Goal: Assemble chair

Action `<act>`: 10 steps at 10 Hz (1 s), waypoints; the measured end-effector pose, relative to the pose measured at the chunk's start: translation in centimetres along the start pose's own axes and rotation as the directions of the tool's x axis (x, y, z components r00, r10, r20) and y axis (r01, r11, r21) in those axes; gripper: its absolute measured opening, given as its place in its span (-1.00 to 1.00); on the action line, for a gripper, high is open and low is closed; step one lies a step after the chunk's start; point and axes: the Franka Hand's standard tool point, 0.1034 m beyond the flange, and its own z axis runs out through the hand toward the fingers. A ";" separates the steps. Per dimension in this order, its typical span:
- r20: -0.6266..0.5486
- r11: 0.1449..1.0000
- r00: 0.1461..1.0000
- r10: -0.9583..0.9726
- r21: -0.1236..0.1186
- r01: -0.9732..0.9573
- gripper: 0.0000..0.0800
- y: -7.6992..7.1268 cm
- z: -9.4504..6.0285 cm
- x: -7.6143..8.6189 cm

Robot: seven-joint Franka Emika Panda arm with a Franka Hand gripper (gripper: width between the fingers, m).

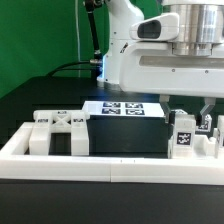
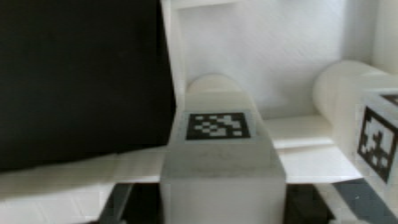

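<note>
In the wrist view a white chair part (image 2: 219,150) with a square black-and-white tag runs straight down between the jaws of my gripper (image 2: 221,208). The dark fingers (image 2: 135,200) sit tight against both of its sides, so the gripper is shut on it. A second white chair part (image 2: 349,92), rounded and also tagged, stands close beside it. In the exterior view my gripper (image 1: 207,120) is low at the exterior view's right, among a cluster of tagged white chair parts (image 1: 185,138). More white chair parts (image 1: 60,130) lie at the exterior view's left.
The marker board (image 1: 124,108) lies flat at the back middle of the black table. A long white low border rail (image 1: 110,166) runs along the front. The arm's white body (image 1: 160,55) fills the upper right.
</note>
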 end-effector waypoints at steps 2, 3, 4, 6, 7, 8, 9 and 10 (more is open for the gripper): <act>0.019 0.997 0.997 0.081 -0.010 -0.081 -0.27 0.4 0.0 -0.3; 0.022 0.996 0.996 0.086 -0.011 -0.085 -0.27 0.5 0.0 -0.3; 0.022 0.996 0.996 0.084 -0.011 -0.084 -0.03 0.5 0.1 -0.4; 0.017 0.997 0.997 0.077 -0.008 -0.077 0.44 0.3 -0.4 -0.2; 0.011 0.997 0.997 0.075 -0.004 -0.075 0.60 0.2 -0.8 0.0; 0.004 0.998 0.998 0.055 0.000 -0.055 0.60 0.2 -1.2 0.0; -0.019 0.999 0.999 0.043 0.009 -0.043 0.62 0.2 -1.7 0.0; -0.042 0.999 0.998 0.039 0.016 -0.039 0.62 0.1 -2.0 -0.4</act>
